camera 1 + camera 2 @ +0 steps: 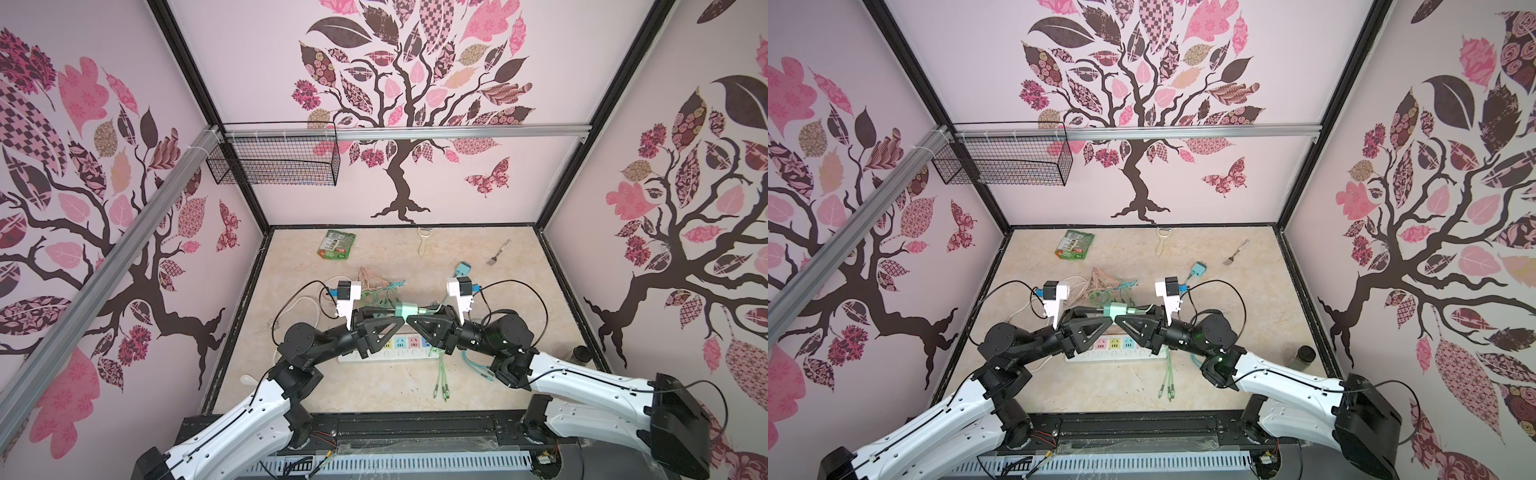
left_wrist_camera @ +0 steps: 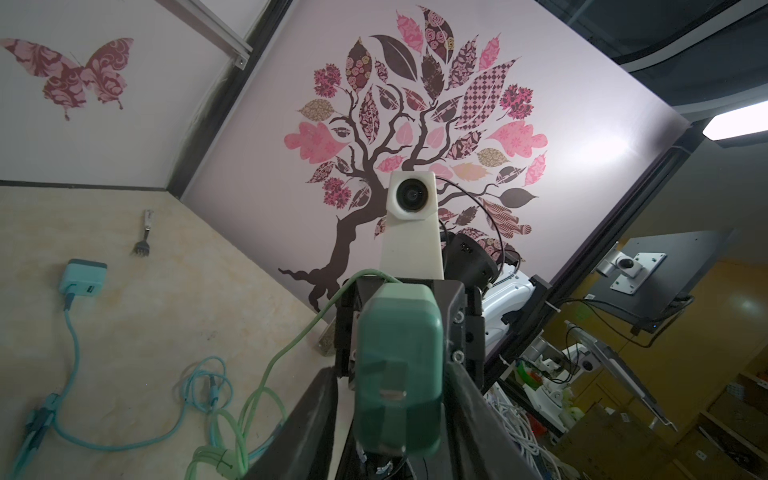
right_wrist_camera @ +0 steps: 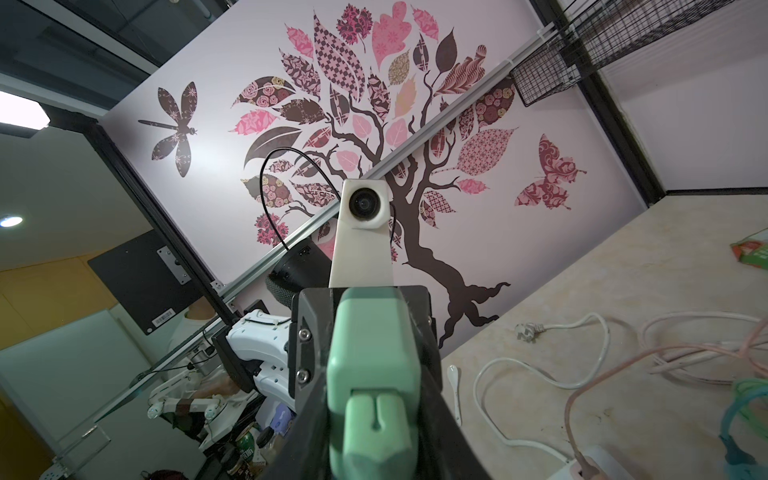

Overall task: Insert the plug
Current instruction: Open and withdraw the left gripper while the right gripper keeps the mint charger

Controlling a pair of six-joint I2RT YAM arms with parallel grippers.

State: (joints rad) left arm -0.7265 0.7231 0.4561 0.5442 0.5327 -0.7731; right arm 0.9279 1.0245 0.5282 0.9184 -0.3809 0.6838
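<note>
White power strip [image 1: 390, 353], pastel sockets, nearest. Above it at 12 o'clock, right gripper [image 1: 420, 314] clenched on mint-green plug [image 1: 424, 311], joined to boxy matte adapter [image 1: 402, 310] at its 9 o'clock. Left gripper [image 1: 394, 316] straddles adapter; grip unclear. Farther: crinkled green pouch [image 1: 337, 245], 11 o'clock.

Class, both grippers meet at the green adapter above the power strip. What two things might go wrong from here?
1. The green adapter hangs in mid-air between the left gripper and right gripper. If the left grip is loose, it may sag on the green connector or drop.
2. The green cable trails past the end of the power strip, so lowering the adapter may snag it.
</note>
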